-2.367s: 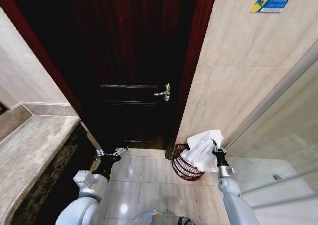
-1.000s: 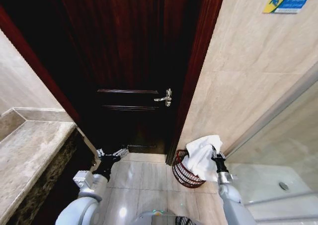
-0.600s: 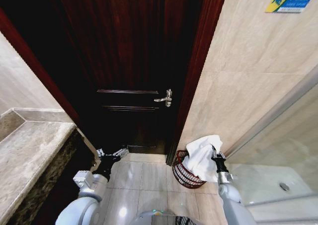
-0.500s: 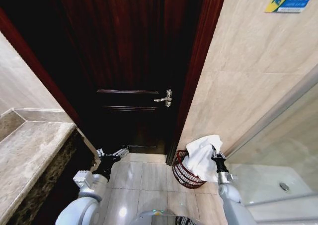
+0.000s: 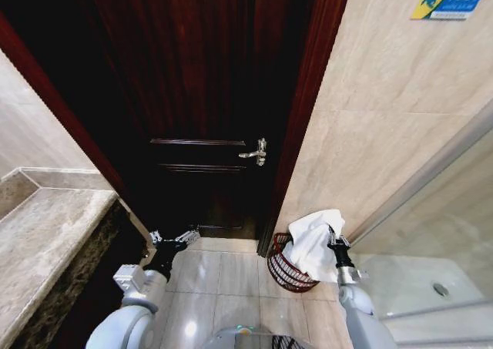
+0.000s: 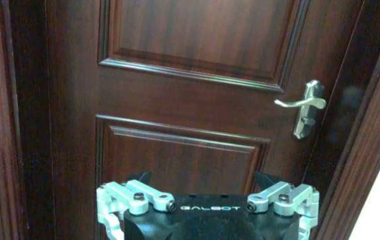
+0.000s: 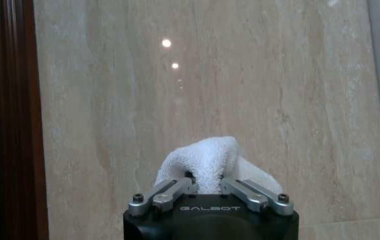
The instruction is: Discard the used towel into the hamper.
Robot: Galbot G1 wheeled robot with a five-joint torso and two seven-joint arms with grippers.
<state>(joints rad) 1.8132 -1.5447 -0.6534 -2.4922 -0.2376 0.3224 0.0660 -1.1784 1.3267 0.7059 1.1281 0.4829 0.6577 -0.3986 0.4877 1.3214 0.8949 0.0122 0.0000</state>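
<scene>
Item: right gripper, raised beside the tiled wall, fingers clamped together on a bunched fold of the white towel; in the right wrist view the same right gripper pinched a rounded tuft of towel between its two fingers, the pale wall filling the background. Bulk of the cloth hung below and to the robot's left of the grip, draping over the rim of the hamper, its lower folds apparently already inside the basket's mouth; whether they rested on the bottom could not be told. Item: hamper, reddish-brown openwork basket, stood on the floor tiles in the corner where the door frame met the wall, just below the held towel. The high pinch was judged to serve the drop: holding the cloth by one fold let its weight hang straight down into the opening, so that parting the fingers alone would finish the task. Item: left gripper, idle and held low in front of the dark wooden door, well apart from the hamper, fingers spread and holding nothing; the left wrist view showed the left gripper facing the door panels and the door handle.
</scene>
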